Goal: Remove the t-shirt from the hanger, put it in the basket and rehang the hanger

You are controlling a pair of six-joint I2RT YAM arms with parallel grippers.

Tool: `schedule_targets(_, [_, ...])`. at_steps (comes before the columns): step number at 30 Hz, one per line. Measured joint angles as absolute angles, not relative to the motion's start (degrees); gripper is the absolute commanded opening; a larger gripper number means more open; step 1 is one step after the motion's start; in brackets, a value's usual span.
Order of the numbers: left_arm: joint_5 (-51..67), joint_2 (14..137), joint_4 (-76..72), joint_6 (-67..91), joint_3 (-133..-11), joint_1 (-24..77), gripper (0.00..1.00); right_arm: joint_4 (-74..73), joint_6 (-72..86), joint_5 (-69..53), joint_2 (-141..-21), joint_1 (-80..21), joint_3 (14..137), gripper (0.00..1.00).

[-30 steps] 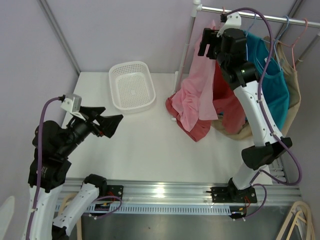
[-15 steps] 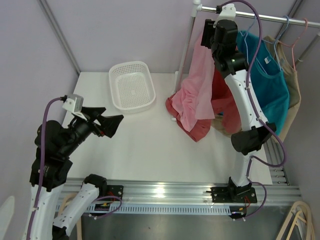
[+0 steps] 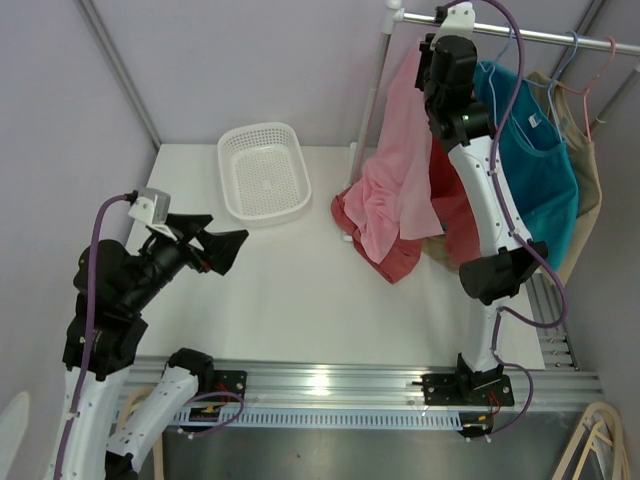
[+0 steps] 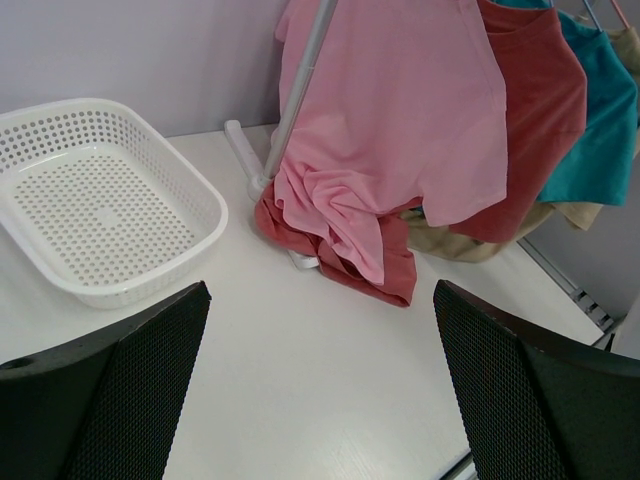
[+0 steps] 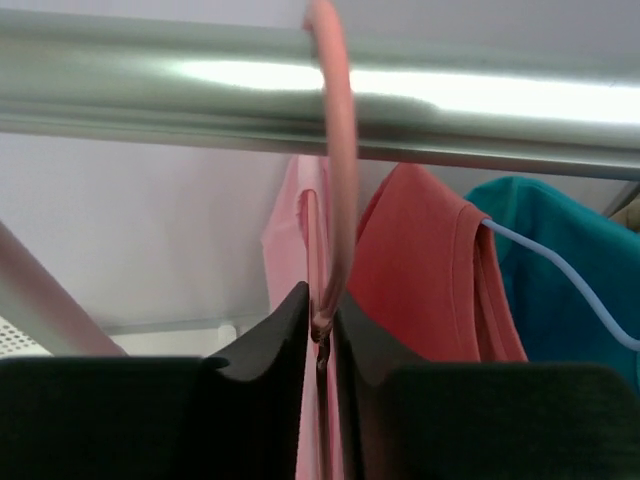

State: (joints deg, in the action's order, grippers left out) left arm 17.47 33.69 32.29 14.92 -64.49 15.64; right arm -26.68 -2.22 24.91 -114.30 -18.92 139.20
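A pink t-shirt hangs on a pink hanger at the left end of the metal rail. In the right wrist view the hanger's hook curls over the rail. Just below the rail my right gripper is shut on the hook's neck, its black pads pressed against both sides. The pink cloth shows behind the fingers. My left gripper hovers open above the left of the table, holding nothing and facing the shirts.
A white basket stands at the back left. On the rail beside the pink shirt hang a red shirt, a teal one and a beige garment. Red cloth lies heaped by the rack pole.
My right gripper moved across at the same height and closed on the pink hanger's hook. The left arm stayed put.
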Motion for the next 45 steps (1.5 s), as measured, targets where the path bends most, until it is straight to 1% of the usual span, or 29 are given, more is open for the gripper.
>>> schedule_targets(1, [17.30,33.69,32.27,14.92,-64.45,15.64,1.00,-26.59,-2.07,24.88,-114.37,-18.76,139.20,0.13])
schedule_targets(2, [17.21,33.69,32.29,14.92,-64.45,15.64,1.00,-26.52,-1.96,24.84,-114.45,-18.61,139.20,0.05])
schedule_targets(5, [17.12,33.58,32.27,14.92,-64.45,15.64,0.99,-26.11,-1.69,24.82,-114.65,-18.33,139.22,0.00])
schedule_targets(26, [17.06,33.15,32.01,14.92,-64.45,15.64,0.99,-24.12,-5.15,24.80,-113.65,-18.74,141.95,0.00])
schedule_targets(30, [16.86,33.12,31.35,14.83,-64.45,16.93,1.00,-23.33,-6.35,28.82,-108.86,-21.61,136.97,0.00])
schedule_targets(34, [13.50,32.01,30.92,13.37,-64.45,23.83,1.00,-22.17,-6.92,33.61,-101.67,-26.96,130.08,0.00])
schedule_targets(38, [11.33,31.53,30.92,11.99,-66.13,27.92,1.00,-22.41,-5.15,37.80,-95.98,-31.44,127.09,0.00])
schedule_targets(41, [11.27,33.50,30.11,11.60,-68.84,28.71,1.00,-23.27,-2.39,42.04,-92.97,-33.50,125.95,0.00])
schedule_targets(45, [11.79,40.49,28.18,10.35,-73.76,31.86,0.99,-25.67,2.52,47.09,-92.33,-35.59,126.08,0.00])
